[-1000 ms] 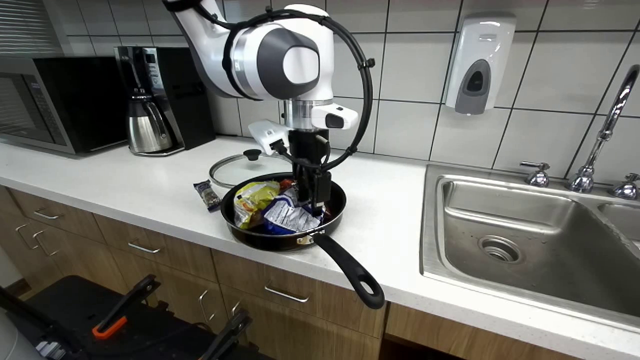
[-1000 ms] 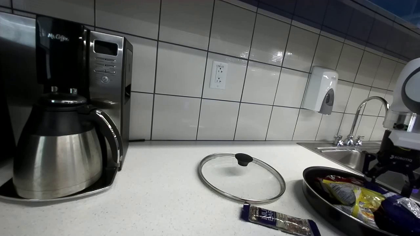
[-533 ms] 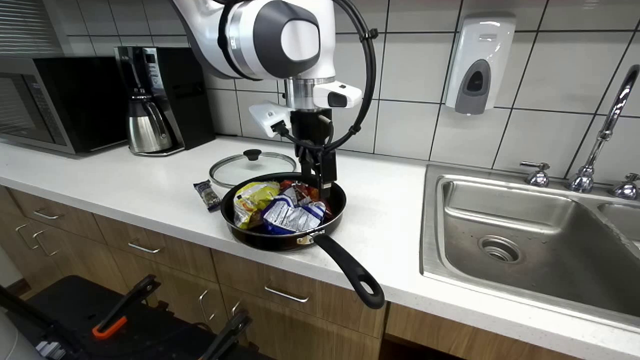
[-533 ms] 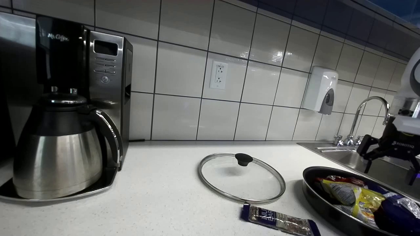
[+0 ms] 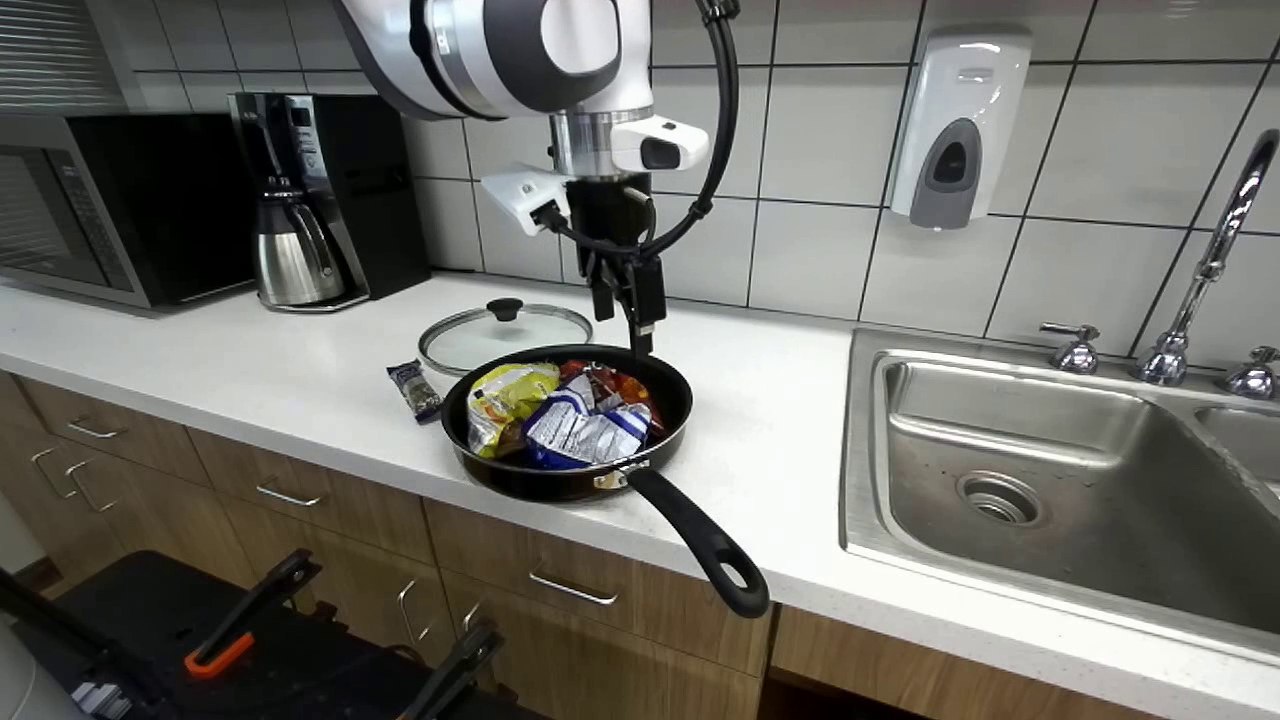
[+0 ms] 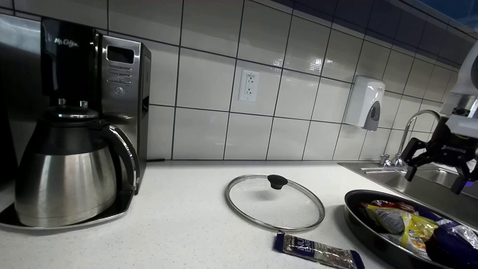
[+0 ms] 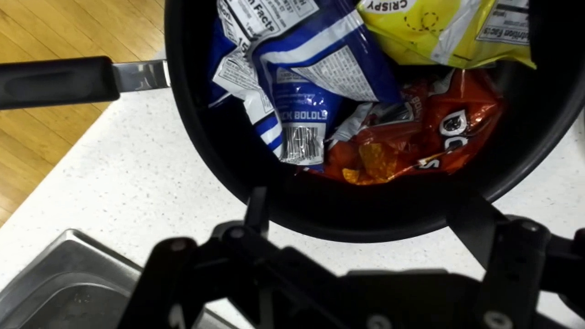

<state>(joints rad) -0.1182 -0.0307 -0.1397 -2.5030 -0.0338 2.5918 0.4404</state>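
My gripper (image 5: 622,330) hangs open above the back rim of a black frying pan (image 5: 545,488), nothing between its fingers. In the wrist view its fingers (image 7: 257,205) stand wide apart over the near part of the pan rim (image 7: 356,234). Inside the pan lie a blue-and-white snack bag (image 7: 315,68), a yellow bag (image 7: 425,36) and a red-orange chip bag (image 7: 470,123), partly under the others. A glass lid (image 6: 274,201) with a black knob rests on the counter behind the pan. Beside it lies a nut bar (image 6: 317,251) in its wrapper.
The pan handle (image 5: 705,540) sticks out past the counter's front edge. A steel sink (image 5: 1000,420) with a faucet (image 5: 1200,270) lies to one side. The coffee maker (image 5: 350,200) and microwave (image 5: 130,210) stand at the far end. A soap dispenser (image 5: 960,125) hangs on the tiled wall.
My gripper has risen out of the pan from among the bags and shifted toward the wall, its fingers spreading wider. The blue-and-white bag stays in the pan.
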